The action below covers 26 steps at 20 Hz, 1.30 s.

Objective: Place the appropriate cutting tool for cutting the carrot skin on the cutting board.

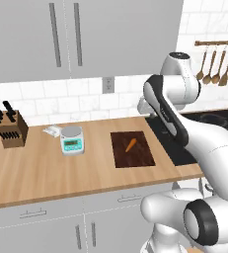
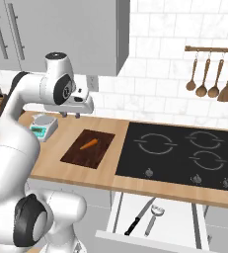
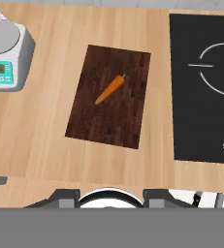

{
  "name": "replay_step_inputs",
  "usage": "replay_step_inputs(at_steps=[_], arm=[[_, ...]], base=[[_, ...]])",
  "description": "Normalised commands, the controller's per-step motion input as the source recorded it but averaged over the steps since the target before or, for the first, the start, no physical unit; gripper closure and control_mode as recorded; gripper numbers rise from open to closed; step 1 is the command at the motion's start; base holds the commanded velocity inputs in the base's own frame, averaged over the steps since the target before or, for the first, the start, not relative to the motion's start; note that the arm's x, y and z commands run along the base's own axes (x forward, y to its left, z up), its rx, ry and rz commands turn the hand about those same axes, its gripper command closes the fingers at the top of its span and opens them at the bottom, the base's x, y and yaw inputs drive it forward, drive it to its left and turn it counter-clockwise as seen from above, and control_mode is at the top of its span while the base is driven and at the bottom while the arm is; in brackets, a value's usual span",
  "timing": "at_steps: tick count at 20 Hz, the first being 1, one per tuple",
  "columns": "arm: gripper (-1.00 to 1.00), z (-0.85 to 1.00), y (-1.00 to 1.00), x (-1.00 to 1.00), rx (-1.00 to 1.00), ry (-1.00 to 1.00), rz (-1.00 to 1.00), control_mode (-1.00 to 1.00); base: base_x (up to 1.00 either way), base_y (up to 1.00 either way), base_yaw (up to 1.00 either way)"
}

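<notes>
The carrot (image 3: 110, 88) lies slantwise on the upper middle of the dark wooden cutting board (image 3: 96, 128), which sits flat on the wooden counter (image 1: 36, 173). Left of the board stands a white kitchen scale (image 1: 72, 139), and further left a wooden knife block (image 1: 10, 127) with black handles. Right of the board is the black cooktop (image 2: 184, 153). Below the cooktop an open drawer (image 2: 116, 213) holds the slim grey peeler (image 2: 153, 219), well apart from the board, beside a black-handled knife (image 2: 137, 219). The hand (image 2: 71, 114) hangs above the front part of the counter, grasping nothing; whether its fingers are spread or closed cannot be told.
</notes>
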Motion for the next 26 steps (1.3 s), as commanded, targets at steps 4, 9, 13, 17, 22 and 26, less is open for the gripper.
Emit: replay_step_inputs(at_steps=[4, 9, 13, 17, 22, 26], arm=[[-1.00, 0.00, -0.04, -0.25, 0.01, -0.11, 0.00, -1.00], [-1.00, -0.12, -0.59, -0.57, 0.05, -0.11, -0.05, -1.00], [-1.00, -0.27, -1.00, -0.26, 0.09, 0.03, -0.02, -1.00], [-1.00, -0.35, -1.00, -0.16, 0.03, 0.10, -0.01, -1.00], [-1.00, -0.50, -1.00, -0.38, 0.02, 0.01, 0.00, -1.00], [-1.00, -0.55, -0.70, -0.31, 0.04, 0.01, -0.10, -1.00]], base=[[0.00, 0.00, 0.00], [0.00, 0.00, 0.00], [0.00, 0.00, 0.00], [0.00, 0.00, 0.00], [0.00, 0.00, 0.00], [0.00, 0.00, 0.00]])
